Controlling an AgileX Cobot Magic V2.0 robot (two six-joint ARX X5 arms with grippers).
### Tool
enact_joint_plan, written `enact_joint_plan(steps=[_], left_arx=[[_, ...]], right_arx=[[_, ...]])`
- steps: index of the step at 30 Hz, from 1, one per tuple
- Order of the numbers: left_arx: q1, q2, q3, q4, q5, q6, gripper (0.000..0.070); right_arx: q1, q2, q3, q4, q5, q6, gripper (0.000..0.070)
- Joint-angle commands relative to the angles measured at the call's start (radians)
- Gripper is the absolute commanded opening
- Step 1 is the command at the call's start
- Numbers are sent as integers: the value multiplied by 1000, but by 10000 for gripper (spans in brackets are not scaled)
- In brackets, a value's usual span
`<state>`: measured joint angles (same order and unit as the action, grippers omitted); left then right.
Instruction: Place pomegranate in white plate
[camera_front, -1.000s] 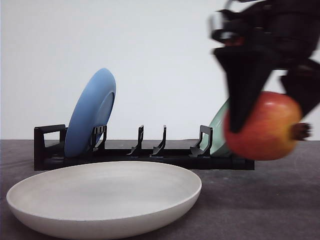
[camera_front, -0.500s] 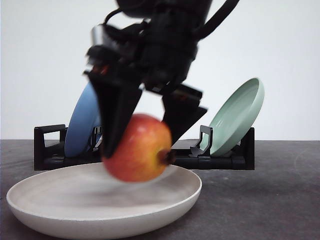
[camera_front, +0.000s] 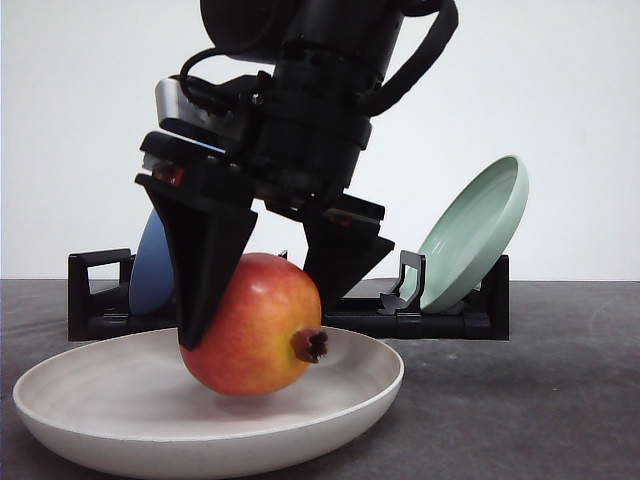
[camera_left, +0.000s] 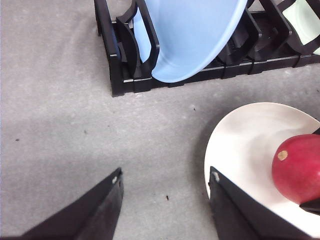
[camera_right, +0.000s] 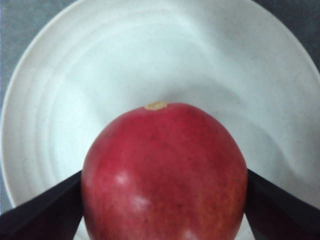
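The dark grey speckled worktop (camera_front: 520, 400) carries everything. Across its far side runs a long black slotted dish rack (camera_front: 100, 300), with a glossy blue round plate (camera_left: 190, 35) leaning in its slots at about nine o'clock from the middle of the front view and a pale green round plate (camera_front: 480, 230) leaning at about three o'clock. In front of the rack, toward six o'clock, sits the wide, shallow, matte off-white plate (camera_front: 60, 400). Above it the right hand (camera_front: 265, 300) reaches down, its black wedge-shaped fingers (camera_front: 205, 270) pressed against both sides of the round red-and-orange pomegranate (camera_front: 250, 325). The fruit hangs low inside the plate's bowl; whether it touches the surface I cannot tell. Its small dark crown (camera_front: 310, 345) points toward four o'clock. The left hand (camera_left: 165, 205) hovers over bare worktop beside the white plate, fingers spread apart, holding nothing.
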<state>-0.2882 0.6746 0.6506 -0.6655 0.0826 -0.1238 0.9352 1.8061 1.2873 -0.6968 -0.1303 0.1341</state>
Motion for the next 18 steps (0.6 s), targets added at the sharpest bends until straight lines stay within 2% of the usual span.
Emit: enact_joint_plan(steps=[1,4,8,11,16,18], left_arx=[[-1,6,12,8,4,4,318],[-1,6,12,8,4,4,318],[-1,6,12,8,4,4,318],[-1,6,12,8,4,4,318],[-1,5,12,8,4,4,319],[-1,6,12,8,4,3,318]], right_arx=[[12,32,21,10,-2,-4,546],[13,44,21,8,0,1,586],[14,39,24,10,0,2,700],[10,5,27,18,10,-3,700],[14,-98,-3,86,102,-61,700],[10,-153,-60,168,104,-76,655]])
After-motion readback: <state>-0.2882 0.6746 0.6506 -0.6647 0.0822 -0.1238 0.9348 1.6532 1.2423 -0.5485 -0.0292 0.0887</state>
